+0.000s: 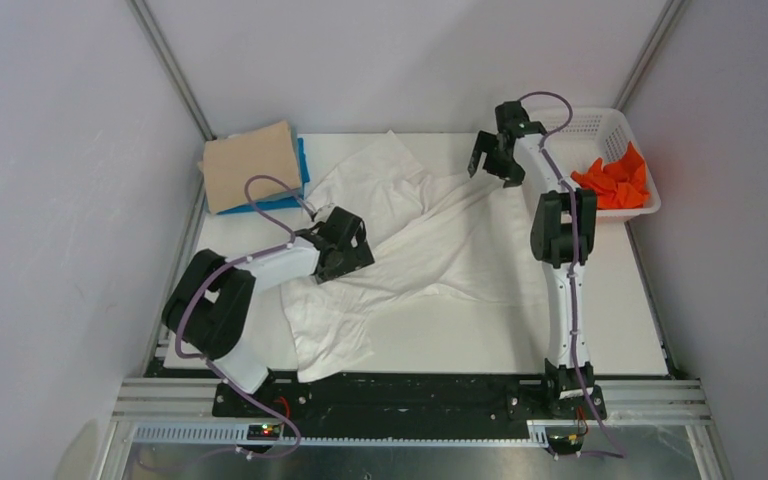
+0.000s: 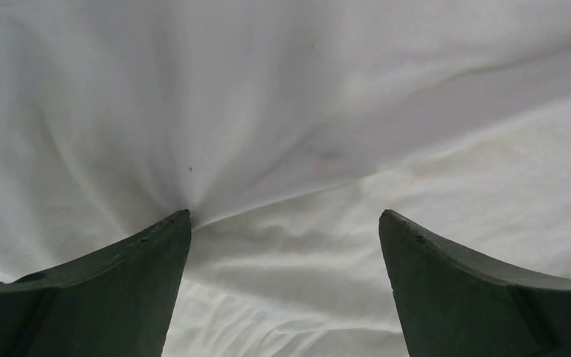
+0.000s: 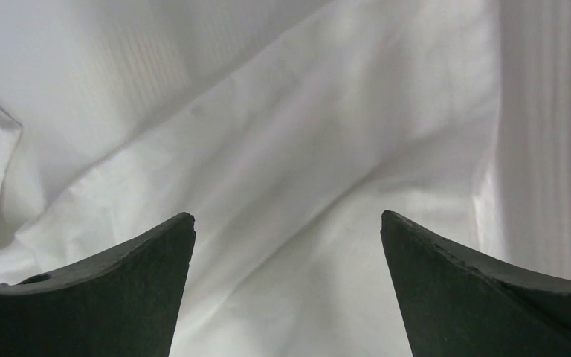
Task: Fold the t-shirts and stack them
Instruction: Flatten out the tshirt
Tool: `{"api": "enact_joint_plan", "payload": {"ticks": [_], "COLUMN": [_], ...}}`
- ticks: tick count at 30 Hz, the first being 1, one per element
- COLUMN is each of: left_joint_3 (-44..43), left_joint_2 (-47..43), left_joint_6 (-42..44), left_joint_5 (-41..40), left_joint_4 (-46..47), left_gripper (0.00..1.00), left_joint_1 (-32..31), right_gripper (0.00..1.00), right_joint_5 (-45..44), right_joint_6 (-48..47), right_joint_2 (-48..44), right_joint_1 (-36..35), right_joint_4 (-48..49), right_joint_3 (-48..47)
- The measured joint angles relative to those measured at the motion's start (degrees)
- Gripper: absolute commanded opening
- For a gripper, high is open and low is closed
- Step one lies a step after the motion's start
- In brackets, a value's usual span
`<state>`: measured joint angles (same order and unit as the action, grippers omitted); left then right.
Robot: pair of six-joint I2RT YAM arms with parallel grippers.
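A thin white t-shirt (image 1: 440, 240) lies spread and wrinkled across the middle of the table. My left gripper (image 1: 352, 245) is open and low over its left part; the left wrist view shows white cloth (image 2: 282, 149) between the spread fingers (image 2: 149, 253). My right gripper (image 1: 487, 160) is open above the shirt's far right edge; the right wrist view shows white cloth (image 3: 282, 171) below it. A folded beige-tan t-shirt (image 1: 250, 163) lies on a folded bright blue t-shirt (image 1: 303, 165) at the far left. An orange t-shirt (image 1: 615, 180) lies crumpled in the basket.
A white plastic lattice basket (image 1: 600, 125) stands at the far right corner of the table. Metal frame posts and grey walls close in the back and sides. The arm bases sit on a black rail at the near edge.
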<state>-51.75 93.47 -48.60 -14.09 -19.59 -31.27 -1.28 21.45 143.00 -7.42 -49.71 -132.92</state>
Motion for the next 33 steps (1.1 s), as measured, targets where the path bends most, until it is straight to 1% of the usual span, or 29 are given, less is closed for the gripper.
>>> {"api": "enact_joint_plan", "payload": {"ticks": [2, 5, 7, 10, 12, 14, 17, 21, 26, 33], "left_joint_3": [-0.13, -0.20, -0.83, -3.65, -6.40, -10.05, -14.25, -16.41, -17.05, -17.35], "left_joint_2": [-0.52, -3.02, -5.66, -6.93, -6.10, -3.30, 2.45, 9.07, 14.27, 14.53], "left_joint_6": [-0.07, 0.02, 0.24, 1.16, 2.58, 4.02, 5.66, 6.67, 6.97, 5.66], "left_joint_5": [0.44, -0.04, -1.79, -4.00, -5.09, -5.70, -5.14, -3.28, -0.57, 0.74], "left_joint_4": [-1.07, -2.95, -3.91, -4.42, -4.31, -3.89, -2.73, -2.34, -2.43, -1.64], "left_gripper": [1.00, 1.00, 1.00, 1.00, 1.00, 1.00, 1.00, 1.00, 1.00, 1.00], "left_joint_1": [-0.76, -2.14, -2.67, -2.29, -1.88, -1.25, -0.24, 2.12, 4.81, 5.92], "right_gripper": [1.00, 0.99, 0.99, 0.99, 0.99, 0.99, 0.99, 0.99, 0.99, 0.99], "right_joint_5": [-0.17, -1.40, -2.32, -2.60, -2.08, -1.25, 1.22, 3.21, 3.21, 2.78], "right_joint_6": [-0.92, -1.95, -2.03, -0.85, 0.70, 2.21, 4.31, 6.49, 9.35, 13.14], "right_joint_2": [-2.95, -11.10, -18.80, -32.15, -40.68, -46.10, -48.22, -47.65, -48.68, -55.76], "right_joint_1": [-0.02, -0.31, -1.20, -4.17, -7.28, -10.43, -14.84, -16.90, -16.94, -15.47], "right_joint_4": [0.52, 1.38, 2.95, 7.45, 10.34, 12.59, 15.87, 18.18, 21.44, 25.07], "right_joint_3": [3.56, 13.29, 22.27, 38.64, 50.14, 59.06, 67.93, 73.99, 77.59, 85.57]}}
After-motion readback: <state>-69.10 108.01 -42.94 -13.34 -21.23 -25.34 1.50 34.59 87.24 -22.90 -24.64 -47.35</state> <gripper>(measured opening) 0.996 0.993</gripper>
